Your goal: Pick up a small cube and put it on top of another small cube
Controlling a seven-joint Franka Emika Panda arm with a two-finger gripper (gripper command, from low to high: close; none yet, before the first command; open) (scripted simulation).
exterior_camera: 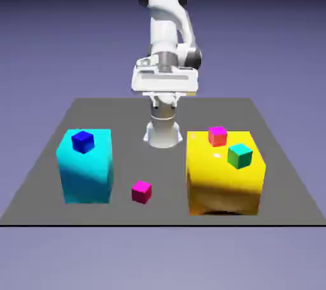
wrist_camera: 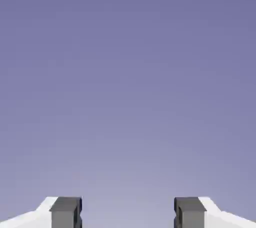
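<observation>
While the gripper (wrist_camera: 128, 214) is holding its jaws apart on nothing but backdrop, the small cube (exterior_camera: 141, 191) is sitting on the table (exterior_camera: 38, 180) between the cyan block (exterior_camera: 86, 167) and the yellow block (exterior_camera: 223, 180). Its fingers seem to be pointing level, though the exterior view is hiding them.

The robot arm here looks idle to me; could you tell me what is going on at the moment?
Nothing is being handled yet. The white arm is folded up over its base near the middle of the table, and its gripper is open and empty, facing only the plain backdrop in the hand view. The small deep-magenta cube sits alone on the grey table between the big cyan block and the big yellow block. A dark blue small cube rests on the cyan block; a pink cube and a green cube rest on the yellow one.
</observation>
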